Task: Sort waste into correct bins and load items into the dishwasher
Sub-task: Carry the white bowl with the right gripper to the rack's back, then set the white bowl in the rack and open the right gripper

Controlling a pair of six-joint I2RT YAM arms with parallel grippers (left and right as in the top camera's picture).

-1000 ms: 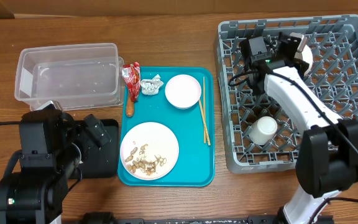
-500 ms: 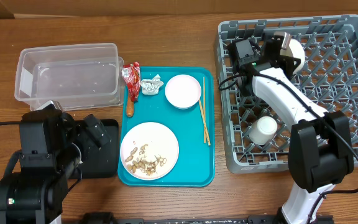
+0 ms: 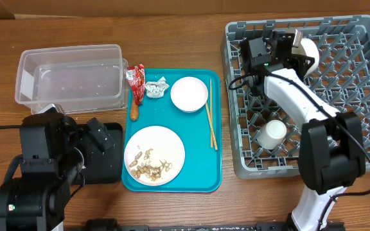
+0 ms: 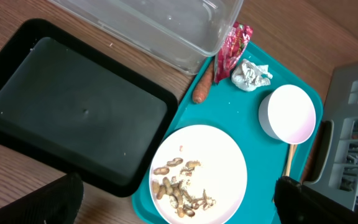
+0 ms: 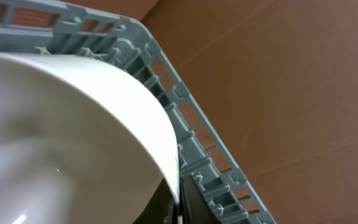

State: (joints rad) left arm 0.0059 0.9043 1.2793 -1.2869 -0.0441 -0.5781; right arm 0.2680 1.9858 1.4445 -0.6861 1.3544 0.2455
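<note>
The left gripper [image 3: 99,136] is hovering wide open over the black tray [image 4: 73,112], probably readying for the wrapper [image 3: 135,76] and crumbs [image 3: 149,168] on the teal tray [image 3: 172,183]. The right gripper [image 3: 299,45] is pinching a white bowl's [image 5: 73,124] rim, holding it on edge over the rack's [image 3: 358,96] far pegs, apparently for slotting in.

**Overhead access.** Clear tub [image 3: 76,80] and black tray [image 4: 73,112] stood open-topped, floors reachable. On the teal tray [image 3: 201,170], bare strips flanked the chopsticks [image 3: 210,115] (plate [image 3: 154,154] and pale bowl [image 3: 189,94] filled most of the rest). The right arm [image 3: 300,96], white bowl [image 3: 307,50] pinched in its gripper [image 5: 179,199], crossed the left half of the dish rack [image 3: 365,102] beside a cup [image 3: 272,133]; the back right corner stood free.
</note>
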